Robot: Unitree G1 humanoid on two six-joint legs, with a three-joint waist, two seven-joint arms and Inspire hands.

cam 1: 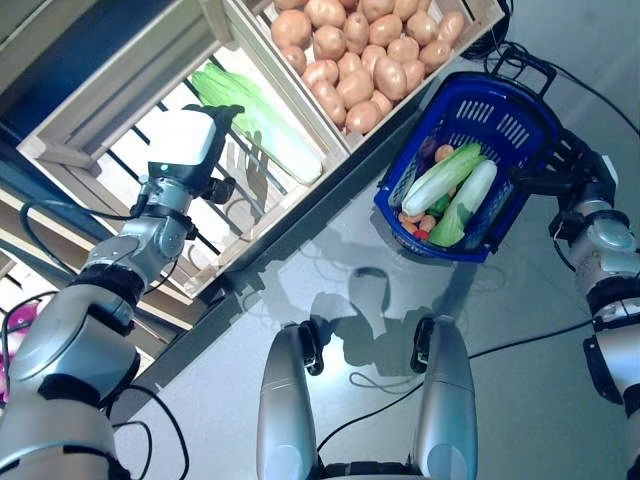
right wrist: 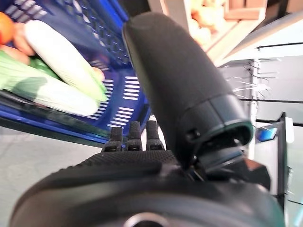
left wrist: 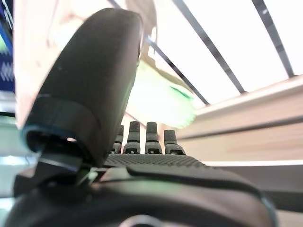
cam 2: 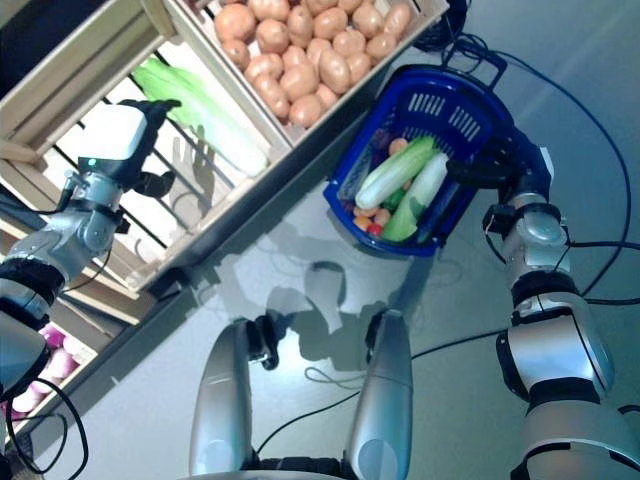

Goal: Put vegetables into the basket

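head views: the left hand [cam 1: 190,150] hovers with straight fingers over the cabbage [cam 1: 262,122] in the slatted crate [cam 1: 70,125]. right wrist view: the right hand [right wrist: 142,156], fingers open, is at the blue basket [right wrist: 118,90] rim; 2 cabbages [right wrist: 61,61] lie inside.

Two pale wooden crates stand side by side on a tilted display stand: the slatted crate [cam 1: 110,120], whose base shows dark gaps between light boards, and, just beside it across a shared wooden wall, the neighbouring crate [cam 1: 480,20]. The stand's dark front edge [cam 1: 300,225] runs diagonally below both crates, and under it lies the grey floor [cam 1: 330,270], smooth and faintly reflective, reaching across the lower part of both eye views. At the far lower left, in another crate on the stand, several pink-purple onions are partly visible.
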